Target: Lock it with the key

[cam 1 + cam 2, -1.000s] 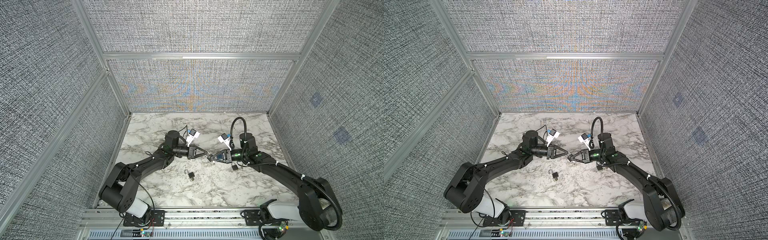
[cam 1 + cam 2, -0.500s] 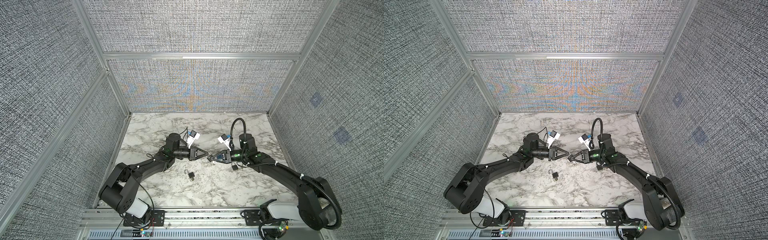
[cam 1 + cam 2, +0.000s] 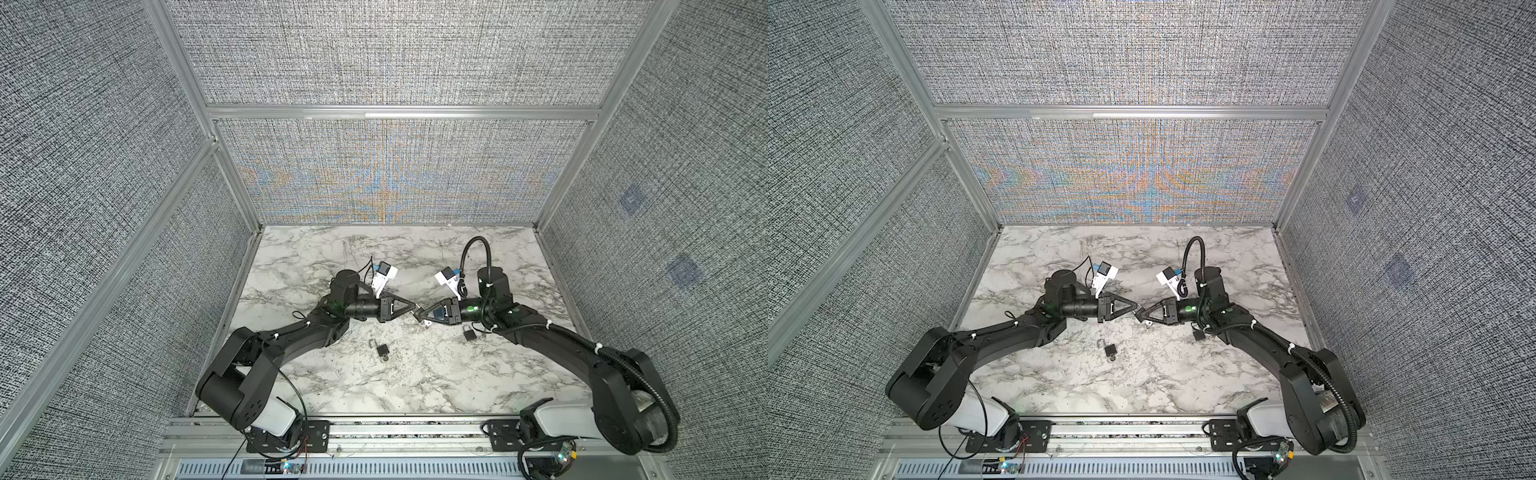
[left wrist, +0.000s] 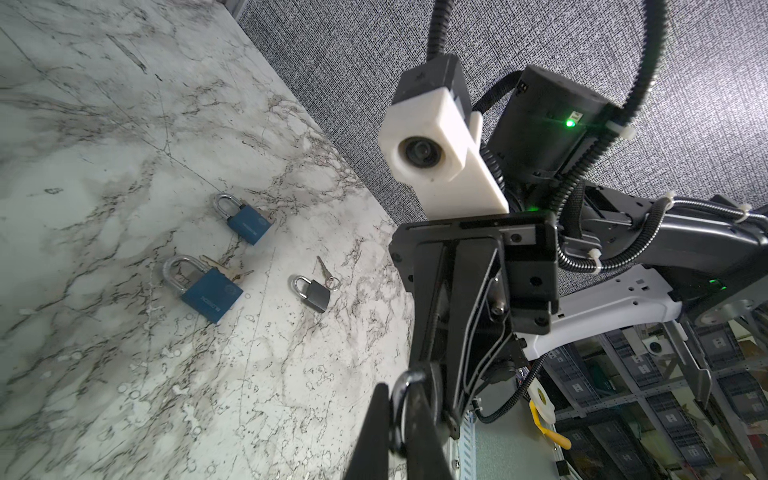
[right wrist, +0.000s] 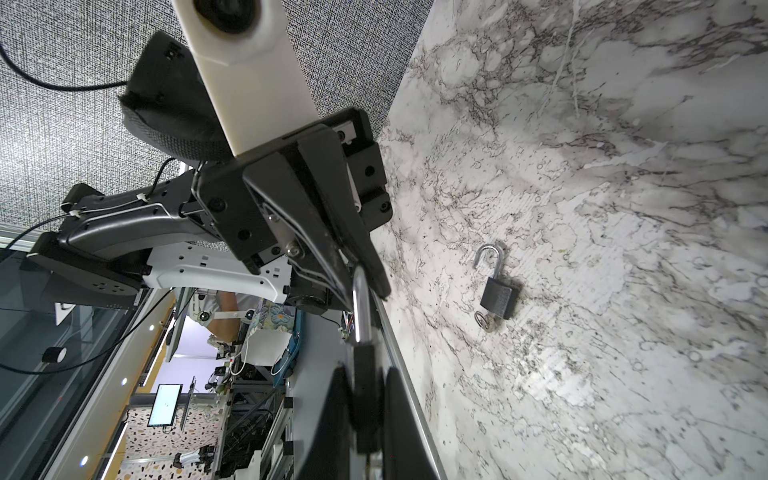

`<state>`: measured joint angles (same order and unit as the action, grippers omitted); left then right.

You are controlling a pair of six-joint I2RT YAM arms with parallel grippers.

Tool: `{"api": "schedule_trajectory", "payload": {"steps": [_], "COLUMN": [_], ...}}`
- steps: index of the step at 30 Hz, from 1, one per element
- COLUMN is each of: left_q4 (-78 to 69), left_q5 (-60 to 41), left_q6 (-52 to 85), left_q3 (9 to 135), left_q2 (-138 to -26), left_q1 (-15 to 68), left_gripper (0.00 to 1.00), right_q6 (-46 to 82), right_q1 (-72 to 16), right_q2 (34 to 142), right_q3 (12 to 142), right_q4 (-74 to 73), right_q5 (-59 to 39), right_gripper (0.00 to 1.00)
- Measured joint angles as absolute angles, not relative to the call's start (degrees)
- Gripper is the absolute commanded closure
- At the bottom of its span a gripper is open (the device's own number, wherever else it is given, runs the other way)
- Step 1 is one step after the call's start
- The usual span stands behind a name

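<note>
In mid-air over the table's middle, my two grippers meet tip to tip. My right gripper (image 5: 365, 384) is shut on the body of a small black padlock (image 5: 365, 374), seen in both top views (image 3: 420, 316) (image 3: 1142, 316). Its silver shackle (image 5: 360, 307) runs up to my left gripper (image 4: 401, 399), which is shut on the shackle loop (image 4: 409, 376). A small pale piece hangs under the held padlock (image 3: 426, 324); I cannot tell if it is the key.
An open black padlock (image 3: 381, 350) (image 5: 498, 291) with a key ring lies on the marble table (image 3: 415, 382), near the front. A shut black padlock (image 4: 313, 293) with a key (image 4: 326, 272) lies by my right arm. Two blue padlocks (image 4: 249, 224) (image 4: 210, 291) lie beyond.
My left arm has hardly moved. Both grippers stay shut, tip to tip.
</note>
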<state>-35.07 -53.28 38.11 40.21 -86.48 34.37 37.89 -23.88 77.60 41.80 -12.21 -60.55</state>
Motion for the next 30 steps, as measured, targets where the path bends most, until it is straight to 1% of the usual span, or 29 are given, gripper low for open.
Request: {"api": "schedule_trajectory", "payload": {"steps": [11, 18, 19, 20, 23, 26, 30], "left_q4": [-39.4, -37.1, -36.8, -36.5, -36.3, -36.4, -36.0], "left_q5": [-51.5, -51.3, -51.8, -52.6, -55.3, -58.2, -60.7], "left_q6": [40.4, 39.6, 39.4, 39.4, 39.5, 40.6, 40.9], "left_q3": [38.8, 40.8, 41.3, 41.6, 41.9, 42.0, 43.0], "left_q2": [-87.2, -86.9, -87.0, -87.1, -87.3, -87.4, -87.4], "left_q1": [34.9, 34.9, 34.8, 34.5, 33.4, 32.4, 31.7], "left_gripper": [1.00, 1.00, 0.99, 0.91, 0.80, 0.77, 0.77], "right_q6": [40.0, 39.1, 38.8, 38.5, 38.4, 38.4, 38.3], "right_q1": [-23.8, -23.8, -23.9, -24.1, -24.7, -25.2, -25.1], "right_q2": [78.9, 78.5, 78.3, 78.0, 77.4, 76.7, 76.0], "right_q3": [41.8, 41.8, 41.5, 41.2, 40.1, 39.2, 39.0], "right_q4": [-14.7, -14.8, -15.2, -15.3, -17.3, -19.8, -22.2], "right_q5": [-61.1, -60.8, -60.6, -60.3, -59.3, -58.3, -56.9], "right_gripper": [1.00, 1.00, 1.00, 1.00, 1.00, 1.00, 1.00]}}
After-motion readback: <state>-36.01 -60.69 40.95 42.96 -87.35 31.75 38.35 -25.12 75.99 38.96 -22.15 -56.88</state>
